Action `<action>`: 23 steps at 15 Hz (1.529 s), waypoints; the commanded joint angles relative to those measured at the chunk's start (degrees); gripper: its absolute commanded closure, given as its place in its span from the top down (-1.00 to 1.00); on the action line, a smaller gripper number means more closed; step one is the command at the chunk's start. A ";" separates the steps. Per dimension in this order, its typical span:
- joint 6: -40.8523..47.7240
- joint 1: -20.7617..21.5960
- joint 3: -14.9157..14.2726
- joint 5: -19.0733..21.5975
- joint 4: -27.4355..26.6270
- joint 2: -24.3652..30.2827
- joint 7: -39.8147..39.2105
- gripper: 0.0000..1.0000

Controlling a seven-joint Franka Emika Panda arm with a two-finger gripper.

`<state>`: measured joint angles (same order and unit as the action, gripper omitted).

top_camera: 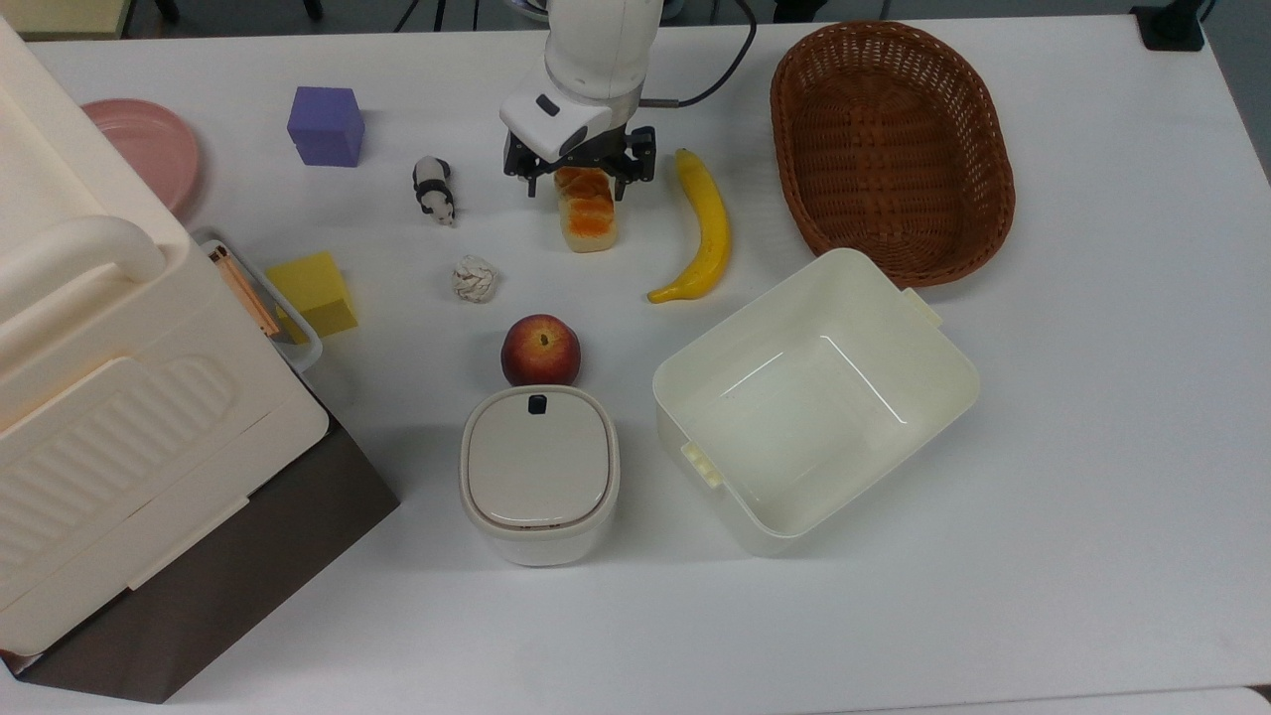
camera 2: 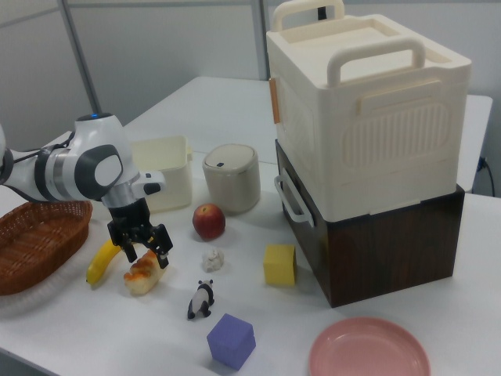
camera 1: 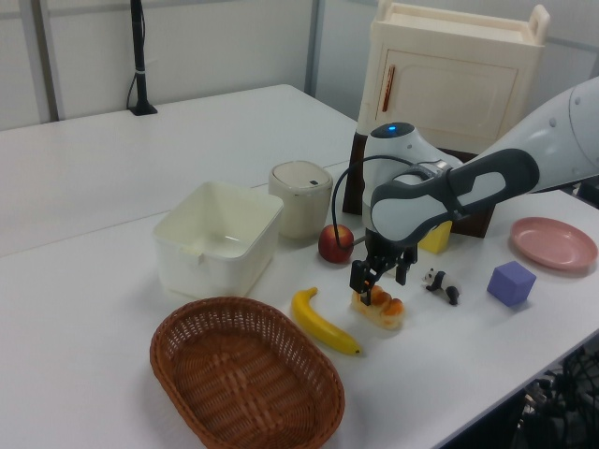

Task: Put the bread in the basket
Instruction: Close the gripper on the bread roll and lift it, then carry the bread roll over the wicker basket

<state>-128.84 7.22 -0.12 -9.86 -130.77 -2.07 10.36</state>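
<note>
The bread (top_camera: 590, 216), a small loaf with an orange-brown top, lies on the white table between a toy panda and a banana. My gripper (top_camera: 578, 185) is open and lowered over the loaf's far end, one finger on each side of it. The left view has the gripper (camera 1: 376, 284) just above the bread (camera 1: 381, 310). From the right view the gripper (camera 2: 145, 252) sits over the bread (camera 2: 141, 276). The brown wicker basket (top_camera: 894, 149) stands at the top view's upper right, with nothing in it, and also appears as the basket (camera 1: 245, 379) and the basket (camera 2: 35, 235).
A banana (top_camera: 703, 226) lies between the bread and the basket. A cream tub (top_camera: 814, 397) stands below the basket. The toy panda (top_camera: 434, 189), a rope ball (top_camera: 474, 279), a peach (top_camera: 540, 350), a lidded bin (top_camera: 539, 473), a purple cube (top_camera: 326, 125) and a yellow block (top_camera: 312, 293) are nearby.
</note>
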 commanded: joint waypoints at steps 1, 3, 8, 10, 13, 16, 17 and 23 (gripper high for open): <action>-1.86 -0.37 -0.06 -1.21 0.25 -1.62 0.80 1.00; -1.77 -0.11 -0.06 -1.21 0.25 -2.15 0.89 1.00; -1.16 0.07 -0.06 -4.36 0.25 -2.76 0.80 -0.09; -1.24 0.07 -0.06 -4.73 0.25 -3.20 0.89 -0.50; -1.24 -0.19 -0.06 -4.73 0.34 -3.03 1.15 -0.66; -0.89 -0.28 -0.06 -4.38 1.65 -2.15 1.59 -0.62; -0.02 -0.28 0.03 -4.29 2.53 -1.80 1.85 -0.63; 16.07 0.25 4.67 0.18 15.53 1.54 3.09 -0.62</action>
<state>-118.96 7.04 0.95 -12.64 -119.68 -2.51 11.75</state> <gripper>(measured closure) 0.806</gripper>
